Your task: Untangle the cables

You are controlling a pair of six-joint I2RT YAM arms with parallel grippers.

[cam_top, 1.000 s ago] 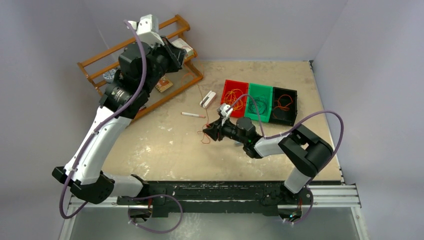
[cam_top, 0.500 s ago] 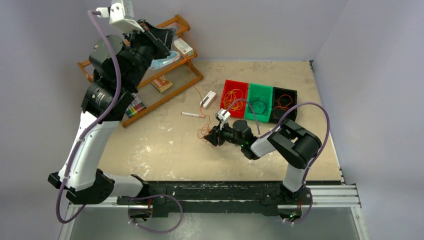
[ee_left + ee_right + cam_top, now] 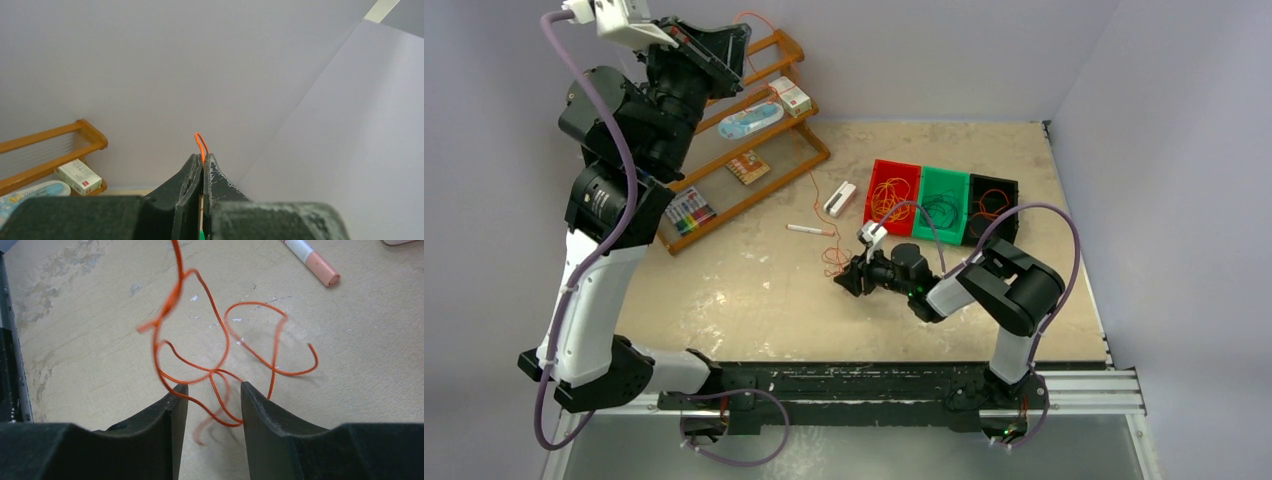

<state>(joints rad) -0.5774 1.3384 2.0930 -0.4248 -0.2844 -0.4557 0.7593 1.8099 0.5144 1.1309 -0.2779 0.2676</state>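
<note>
My left gripper (image 3: 727, 42) is raised high by the back wall. It is shut on an orange cable, whose small loop (image 3: 200, 142) sticks out past the fingertips in the left wrist view. That thin cable slants down to a loose orange tangle (image 3: 833, 261) on the table. My right gripper (image 3: 845, 281) is low at this tangle and open. In the right wrist view, strands of the orange tangle (image 3: 215, 360) lie between and ahead of the jaws (image 3: 214, 390), which are not closed on them. More cable bunches lie in the red bin (image 3: 894, 190), green bin (image 3: 945, 200) and black bin (image 3: 993, 210).
A wooden rack (image 3: 764, 160) with small boxes and pens stands at the back left, below the left arm. A white marker with a pink cap (image 3: 809, 230) and a white block (image 3: 840, 198) lie just beyond the tangle. The marker also shows in the right wrist view (image 3: 312, 262).
The left arm has risen and swung back to the left, drawing the orange cable up with it. The right gripper has shifted slightly towards the near edge, staying at the tangle.
</note>
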